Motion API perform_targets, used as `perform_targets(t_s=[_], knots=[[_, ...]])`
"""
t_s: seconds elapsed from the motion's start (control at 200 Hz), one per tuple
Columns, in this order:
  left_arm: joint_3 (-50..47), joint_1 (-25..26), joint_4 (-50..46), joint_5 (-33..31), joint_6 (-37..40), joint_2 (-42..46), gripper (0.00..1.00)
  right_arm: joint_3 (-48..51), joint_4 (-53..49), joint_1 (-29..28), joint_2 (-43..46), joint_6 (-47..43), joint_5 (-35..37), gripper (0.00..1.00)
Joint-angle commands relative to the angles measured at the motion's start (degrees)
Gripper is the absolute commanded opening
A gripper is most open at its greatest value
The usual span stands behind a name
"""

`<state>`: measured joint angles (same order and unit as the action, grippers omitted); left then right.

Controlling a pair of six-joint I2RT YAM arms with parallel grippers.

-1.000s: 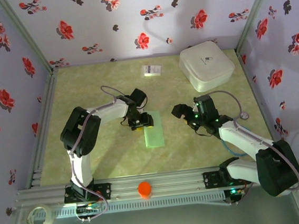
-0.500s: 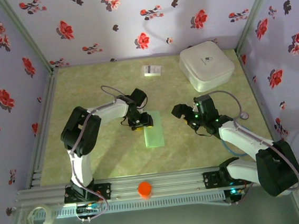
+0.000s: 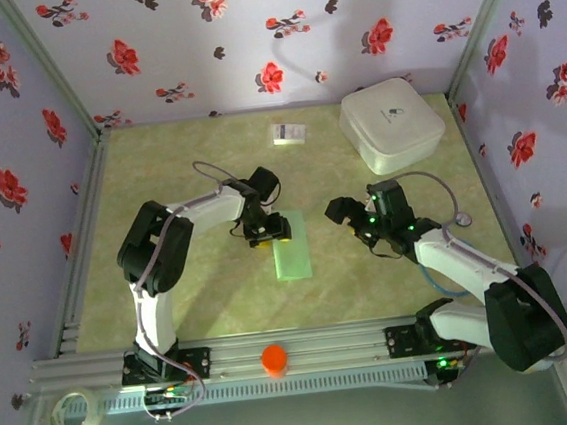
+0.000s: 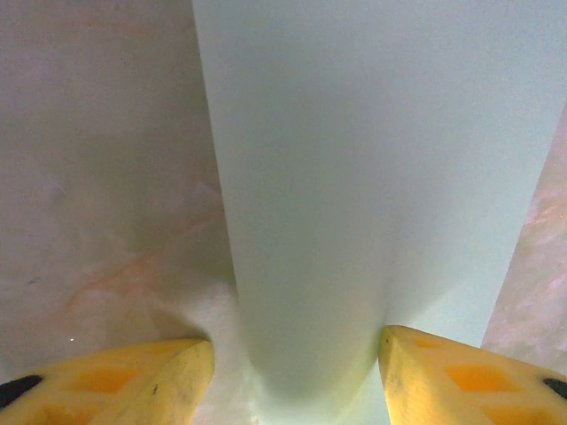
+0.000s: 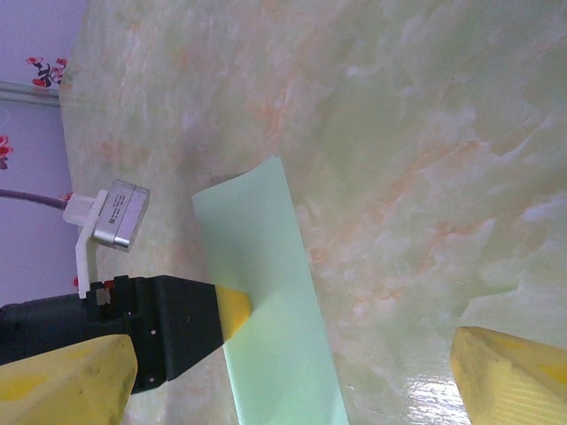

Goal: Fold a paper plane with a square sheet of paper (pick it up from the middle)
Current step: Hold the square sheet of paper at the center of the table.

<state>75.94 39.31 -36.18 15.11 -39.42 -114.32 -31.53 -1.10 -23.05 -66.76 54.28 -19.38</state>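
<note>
The square sheet of paper [image 3: 291, 251] is pale mint green and lies on the marble-patterned table as a long narrow strip folded over on itself. My left gripper [image 3: 268, 231] stands open over the strip's left edge. In the left wrist view the paper [image 4: 354, 159] bulges up between the yellow fingertips [image 4: 168, 372]; the right fingertip presses on it and the left one stands clear. My right gripper [image 3: 349, 216] hovers wide open to the right of the strip, apart from it. Its camera shows the paper [image 5: 266, 292] with the left gripper's yellow fingertip [image 5: 232, 312] on it.
A white rounded box [image 3: 393, 124] stands at the back right. A small white printed card [image 3: 287, 134] lies at the back middle. An orange knob [image 3: 273, 358] sits on the front rail and a tape roll [image 3: 67, 414] lies at the front left. Flowered walls close three sides.
</note>
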Motion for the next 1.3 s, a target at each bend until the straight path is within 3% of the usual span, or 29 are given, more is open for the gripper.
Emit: perform_targets(t_s=[0.0, 0.74, 1.055, 1.22, 1.295], knots=[[-4.2, -0.5, 2.2, -8.4, 2.1, -9.0, 0.57, -1.5, -0.4, -0.5, -0.4, 0.5, -0.4, 0.92], [-3.6, -0.4, 2.2, -9.2, 3.0, -9.6, 0.58, -1.7, 0.5, -1.3, -1.8, 0.5, -0.7, 0.92], [-4.1, -0.3, 2.6, -9.0, 3.2, -9.5, 0.58, -2.5, 5.4, -3.3, -8.3, 1.4, -3.0, 0.89], [-4.0, -0.4, 2.8, -8.8, 4.0, -9.6, 0.58, -3.4, 7.9, -4.6, -12.0, 1.7, -3.8, 0.80], [-4.0, -0.4, 2.7, -8.8, 4.0, -9.7, 0.58, -3.7, 9.7, -5.0, -14.3, 2.3, -4.2, 0.71]])
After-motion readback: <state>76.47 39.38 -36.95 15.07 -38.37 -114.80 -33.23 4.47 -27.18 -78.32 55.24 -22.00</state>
